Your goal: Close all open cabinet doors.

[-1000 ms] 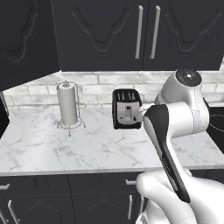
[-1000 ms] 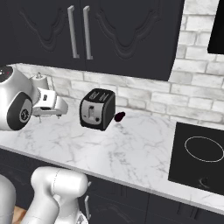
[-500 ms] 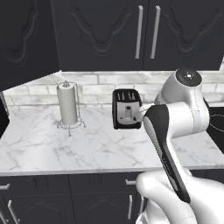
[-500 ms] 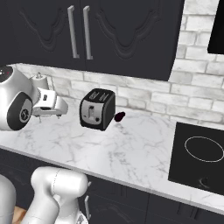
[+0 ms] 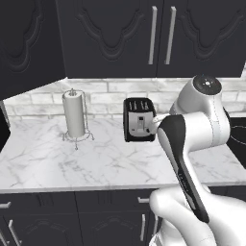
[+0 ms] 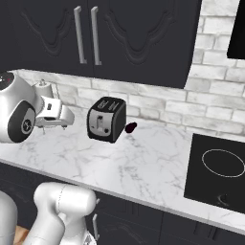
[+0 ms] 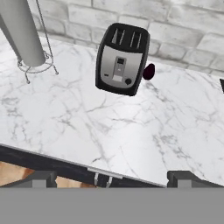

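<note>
- Open cabinet door (image 5: 29, 43): far left of the left base view, upper row, swung out toward the camera so its carved face stands at an angle over the counter's left end. Judged a rigid hinged panel, light to swing, not fragile; best pushed flat on the face near the free edge, away from the hinge. Its handle cannot be made out.
- Paper towel holder (image 5: 75, 115): upright on the marble counter (image 5: 96, 166), below and right of the open door; near enough to the arm's likely path to mind.
- Toaster (image 5: 139, 119): black, centre of the counter, near the brick backsplash; a small dark object (image 6: 130, 127) lies just beside it.
- Closed cabinet doors (image 5: 158, 36): pair with two silver bar handles, flush above the toaster; judged to need nothing.
- Gripper (image 7: 109, 178): low over the counter's front edge, facing the toaster; fingertips visible in the hand view, wide apart, so it is open.
- Cooktop (image 6: 217, 170): far right, well apart.
- Open room: bare counter between towel holder and front edge.
</note>
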